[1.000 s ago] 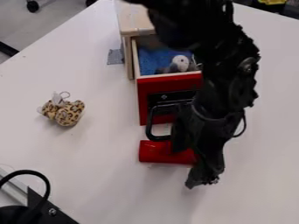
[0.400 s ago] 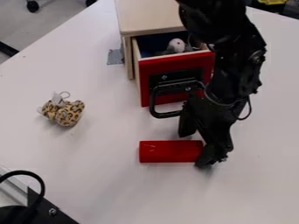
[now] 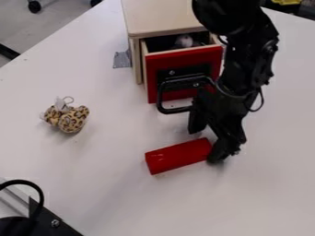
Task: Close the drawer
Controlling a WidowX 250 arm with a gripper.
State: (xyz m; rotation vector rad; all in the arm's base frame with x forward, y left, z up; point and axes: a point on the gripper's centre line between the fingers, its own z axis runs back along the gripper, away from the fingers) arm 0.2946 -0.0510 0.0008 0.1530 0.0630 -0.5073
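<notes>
The gripper (image 3: 206, 144) hangs at the right of centre, its two fingers apart, just in front of the drawer's right side. One finger is beside the handle's lower right end; the other touches or nearly touches the right end of the red cylinder. The red-fronted drawer (image 3: 183, 61) stands partly out of the light wooden cabinet (image 3: 161, 18), with a small grey-white toy (image 3: 184, 41) inside it. Its black handle (image 3: 160, 97) sticks out toward the camera; the arm hides the drawer front's lower right corner.
A red cylinder (image 3: 177, 156) lies slantwise on the white table (image 3: 111, 193) below the handle. A leopard-print toy (image 3: 67, 117) lies at the left, and black equipment (image 3: 43, 221) stands at the lower left corner.
The drawer has slid well back into the cabinet, and its inner toy went with it. The gripper has moved up the view. The red cylinder has turned, its right end higher.
</notes>
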